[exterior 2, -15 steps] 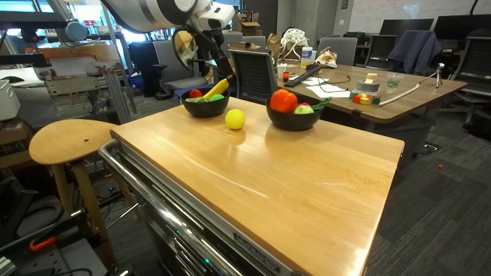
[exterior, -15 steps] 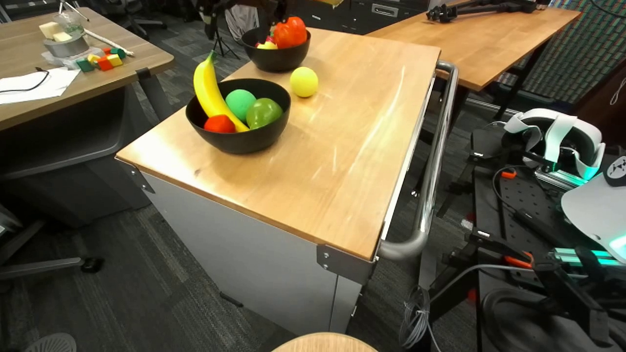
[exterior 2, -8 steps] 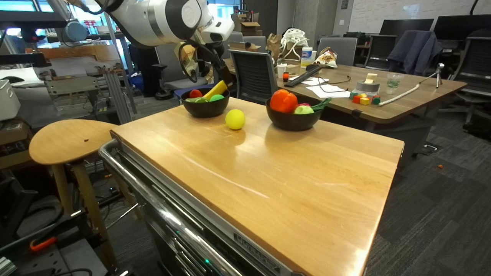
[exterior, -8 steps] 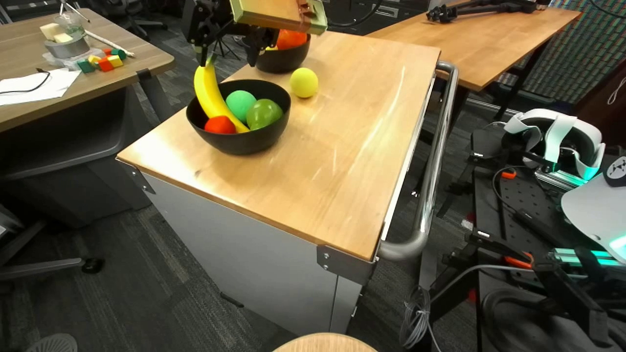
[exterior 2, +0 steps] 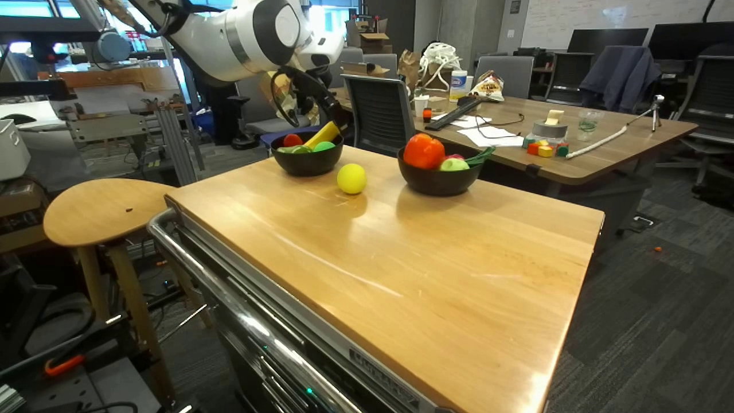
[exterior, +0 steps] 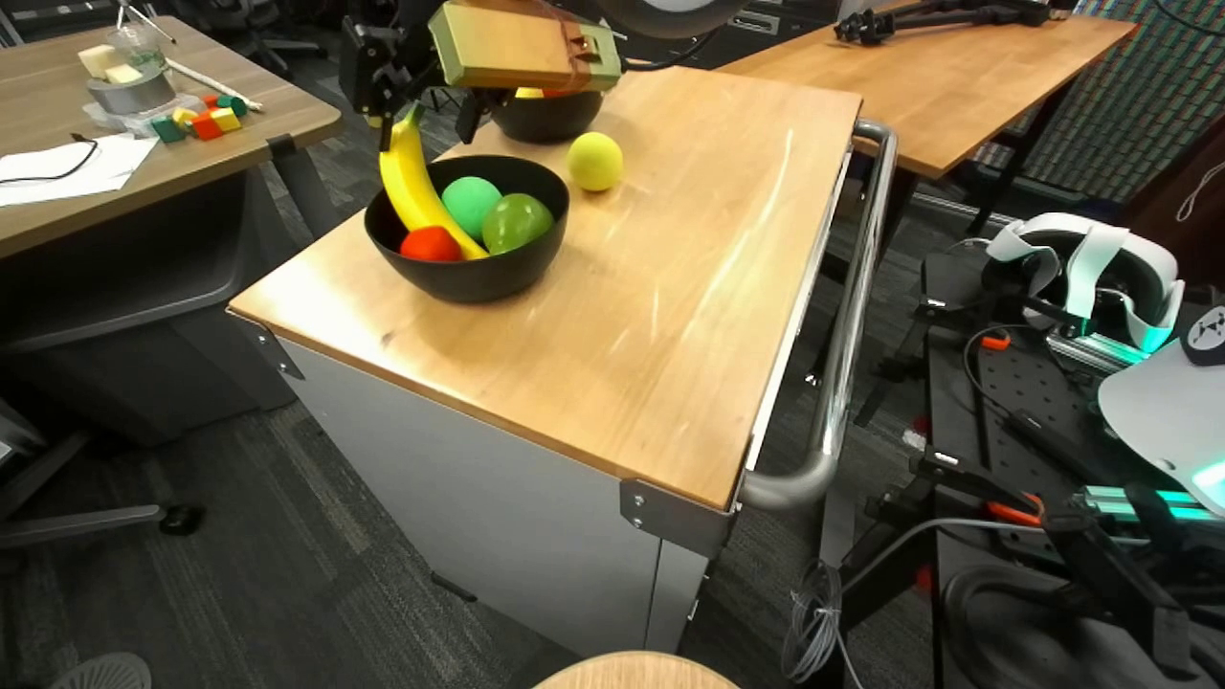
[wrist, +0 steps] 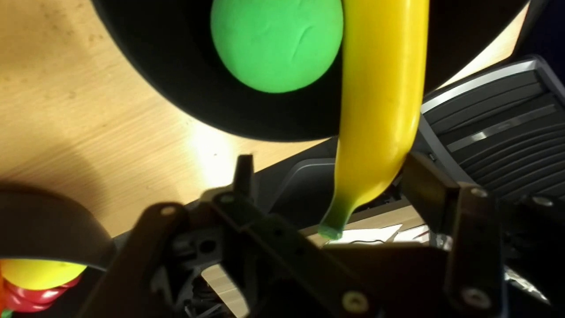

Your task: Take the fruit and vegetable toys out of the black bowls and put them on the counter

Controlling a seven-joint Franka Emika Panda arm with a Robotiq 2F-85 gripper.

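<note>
Banana [wrist: 383, 88] is in the banana bowl [exterior: 469, 279], low end among the other toys, stem leaning up past the rim, prob. b/c it's too long to lie flat. My gripper [wrist: 327, 157] is spread either side of the stem end, pinching nothing: one finger [wrist: 427, 187] right by the peel (contact? can't tell), the other finger [wrist: 244, 174] well off it. I'd say that end is the best hold b/c it clears the rim. Need to centre, maybe lower a bit, then squeeze.

Green ball [wrist: 277, 44], green fruit [exterior: 518, 222] & red toy [exterior: 431, 245] share the banana bowl; they prob. wedge the low end, so may roll on lift.

Yellow ball [exterior 2: 351, 178] is already on the counter [exterior 2: 424, 258], near the banana bowl, handle bar [exterior: 855, 316] side. Far bowl [exterior 2: 438, 179], w/ orange-red toy [exterior 2: 424, 151] etc., stands apart from it.

Edges: banana bowl sits close to the counter edge away from the bar, chair [exterior 2: 378, 115] beyond, so a slip there could mean floor. Most room: wood from banana bowl toward the bar; go around yellow ball.
</note>
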